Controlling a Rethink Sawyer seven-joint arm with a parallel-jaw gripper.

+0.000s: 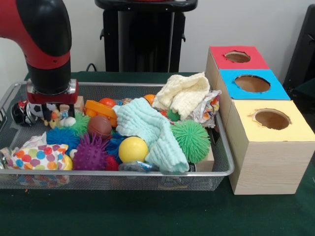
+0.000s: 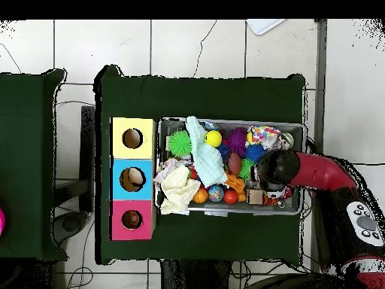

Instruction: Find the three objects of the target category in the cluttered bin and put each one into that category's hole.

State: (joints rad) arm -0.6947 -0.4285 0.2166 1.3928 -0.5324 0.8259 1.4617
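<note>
Claw (image 1: 51, 109), seen from the front, hangs low over the wire bin's (image 1: 224, 169) left rear corner among toys; whether it is spread or pinched I cannot tell. A brown football (image 1: 99, 126) lies just right of it, long axis roughly upright, beside a yellow ball (image 1: 133, 149). From overhead, the claw (image 2: 269, 181) sits at the bin's (image 2: 302, 135) right end, well apart from the three-holed box (image 2: 114, 181) on the green surface (image 2: 225, 94).

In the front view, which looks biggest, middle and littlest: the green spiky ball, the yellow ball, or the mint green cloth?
1. Mint green cloth, biggest by far.
2. Green spiky ball.
3. Yellow ball, littlest.
All three lie about equally near the camera, so this order seems fair.
</note>
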